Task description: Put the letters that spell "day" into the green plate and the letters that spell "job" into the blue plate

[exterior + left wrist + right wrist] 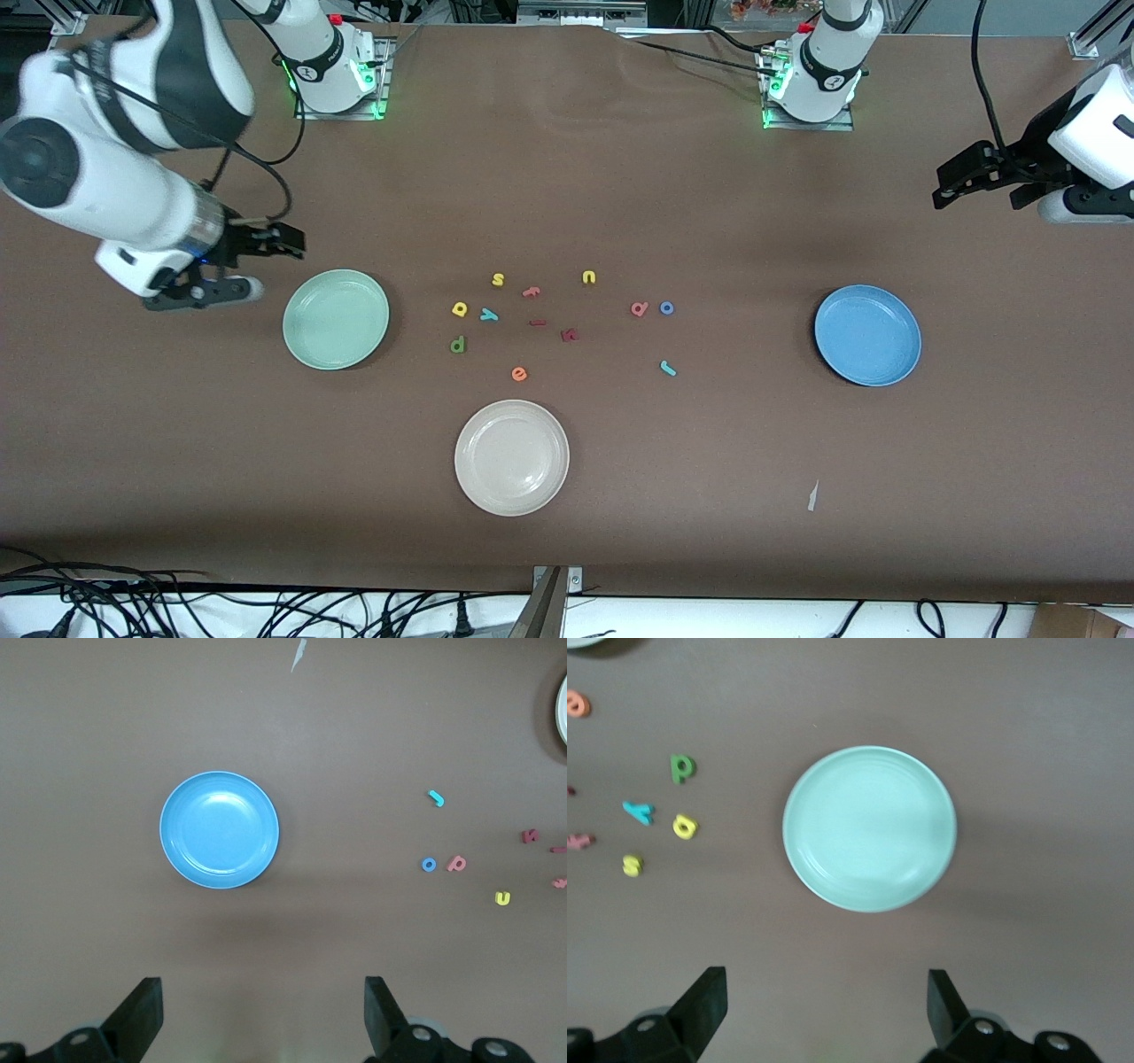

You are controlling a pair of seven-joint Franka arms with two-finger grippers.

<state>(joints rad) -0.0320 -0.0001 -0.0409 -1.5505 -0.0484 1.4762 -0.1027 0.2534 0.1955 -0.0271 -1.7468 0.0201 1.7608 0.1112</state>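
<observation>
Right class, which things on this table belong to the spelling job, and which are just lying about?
Belong: green d, yellow a, teal y, teal j, blue o, pink b, green plate, blue plate.

Lying about: white plate, yellow s, yellow u, orange e.

Green plate (336,320): pale mint, round, raised rim, nothing in it, twd right arm's end of counter. Blue plate (868,335): sky blue, same form, nothing in it, twd left arm's end. Btwn them, flat on counter: yellow a (459,309), teal y (489,315), dark green d (457,345) near green plate; pink b (640,308) just beside blue o (666,307); teal j (668,368) nearer front cam.
</observation>
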